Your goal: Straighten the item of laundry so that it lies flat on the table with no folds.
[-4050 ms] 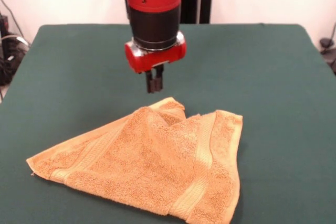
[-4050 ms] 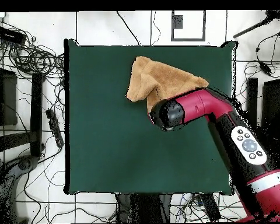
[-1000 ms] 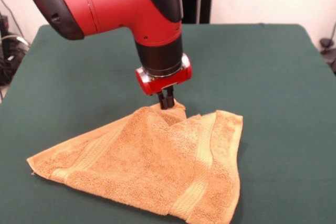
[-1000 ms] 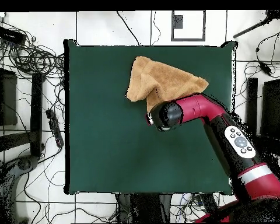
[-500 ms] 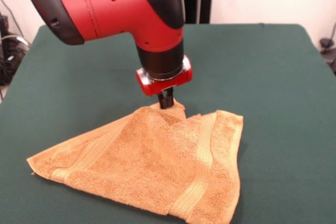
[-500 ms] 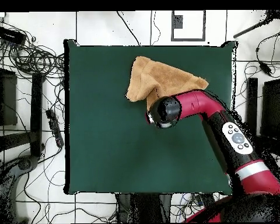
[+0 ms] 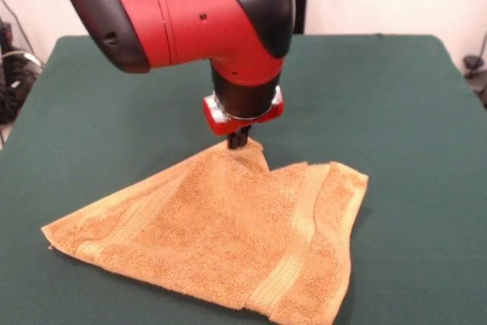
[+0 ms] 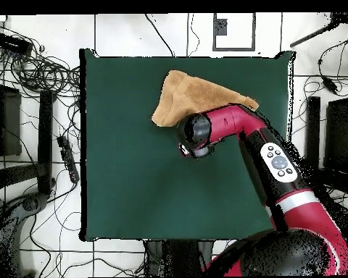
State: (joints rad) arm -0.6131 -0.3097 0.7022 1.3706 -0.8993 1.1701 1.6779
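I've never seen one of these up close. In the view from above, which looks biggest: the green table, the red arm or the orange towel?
1. Table, by far.
2. Red arm, though nearness to the camera enlarges it.
3. Towel, partly hidden under the arm.

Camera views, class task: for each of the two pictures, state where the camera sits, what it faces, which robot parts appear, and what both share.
Front view: low across the table, facing the towel; shows red arm and tool at the towel's far peak.
Overhead view: above, looking straight down; shows the whole table, floor cables, the arm.
Shared: towel, table, arm.
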